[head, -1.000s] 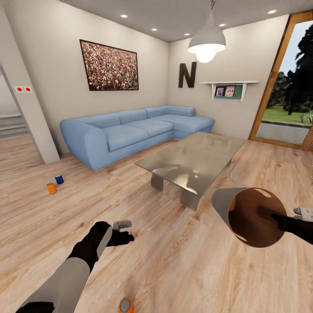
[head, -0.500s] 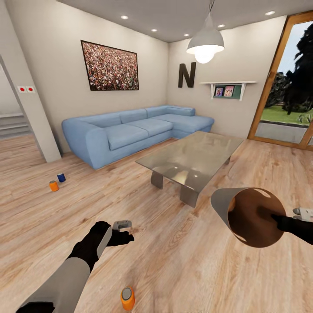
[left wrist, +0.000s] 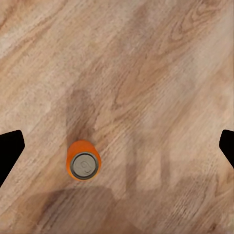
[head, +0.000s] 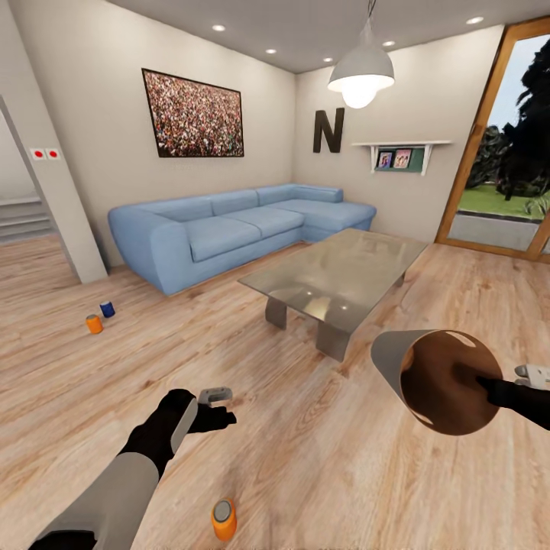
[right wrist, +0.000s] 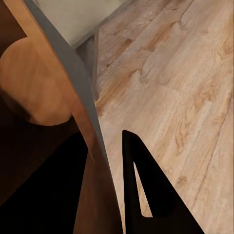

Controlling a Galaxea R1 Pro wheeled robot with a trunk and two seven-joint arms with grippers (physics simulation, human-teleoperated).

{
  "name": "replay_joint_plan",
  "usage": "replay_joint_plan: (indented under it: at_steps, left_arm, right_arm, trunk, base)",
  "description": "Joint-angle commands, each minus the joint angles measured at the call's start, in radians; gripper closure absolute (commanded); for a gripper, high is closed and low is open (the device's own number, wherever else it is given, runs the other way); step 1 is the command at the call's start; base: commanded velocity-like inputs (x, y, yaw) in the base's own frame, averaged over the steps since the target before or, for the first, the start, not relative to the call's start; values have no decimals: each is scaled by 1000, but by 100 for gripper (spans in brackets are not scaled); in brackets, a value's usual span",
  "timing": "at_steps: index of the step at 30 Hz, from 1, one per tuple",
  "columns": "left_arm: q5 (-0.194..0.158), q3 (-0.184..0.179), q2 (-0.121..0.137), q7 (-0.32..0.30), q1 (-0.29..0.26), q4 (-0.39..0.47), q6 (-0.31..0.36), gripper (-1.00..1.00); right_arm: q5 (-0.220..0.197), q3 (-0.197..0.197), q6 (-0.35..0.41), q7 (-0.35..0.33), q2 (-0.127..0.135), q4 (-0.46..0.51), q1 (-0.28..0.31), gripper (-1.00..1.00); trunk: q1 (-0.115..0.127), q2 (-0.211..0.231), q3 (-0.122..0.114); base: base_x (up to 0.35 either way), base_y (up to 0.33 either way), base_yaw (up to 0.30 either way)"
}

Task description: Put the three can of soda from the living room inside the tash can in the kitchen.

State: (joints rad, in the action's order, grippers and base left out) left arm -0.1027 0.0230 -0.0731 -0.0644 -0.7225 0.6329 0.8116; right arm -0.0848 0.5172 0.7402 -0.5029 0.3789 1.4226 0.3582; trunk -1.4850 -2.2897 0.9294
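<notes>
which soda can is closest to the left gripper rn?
The orange can standing alone on the floor just below the left gripper; the other orange can and blue can sit far off near the sofa.

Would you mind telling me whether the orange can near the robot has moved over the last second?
No. The can sits higher in the head view, but the sofa and table shifted too, so the camera moved; the can stands upright on the same floor spot.

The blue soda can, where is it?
The blue soda can stands on the wooden floor at the head view's left, right beside an orange can, in front of the sofa's left end.
</notes>
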Motion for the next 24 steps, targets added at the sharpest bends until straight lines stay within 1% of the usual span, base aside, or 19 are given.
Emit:
replay_joint_plan:
  at_steps: [1,6,8,9,10,12,24]
  left_arm:
    - [0,0,0,0,0,0,0,-100]
    - [1,0,-1,0,0,-1,0,-100]
    - [1,0,-1,0,0,-1,0,-100]
    - [2,0,-1,-1,0,-1,0,-100]
    - [1,0,-1,-1,0,-1,0,-100]
    - [2,0,-2,-2,0,-1,0,-100]
    - [3,0,-2,-4,0,-1,1,-100]
  right_arm:
    - [-21,1,3,-6,0,1,1,100]
    - [-22,2,4,-6,2,2,2,100]
    - [-23,3,4,-8,1,24,2,100]
    - [-24,5,3,-14,0,41,1,100]
    - [-23,7,3,-44,-1,66,1,100]
    - [-23,7,2,-56,-1,72,1,100]
    - [-22,9,2,-61,-2,74,1,100]
  trunk:
    - [-4,-7,3]
    - [-23,-42,19]
    - [-31,-56,25]
    - [-35,-63,28]
    - [-38,-70,31]
    - [-46,-84,38]
    - [-92,-168,75]
  base:
    - [0,0,0]
    - [0,0,0]
    - [0,0,0]
    - [0,0,0]
    - [0,0,0]
    - [0,0,0]
    - [0,0,0]
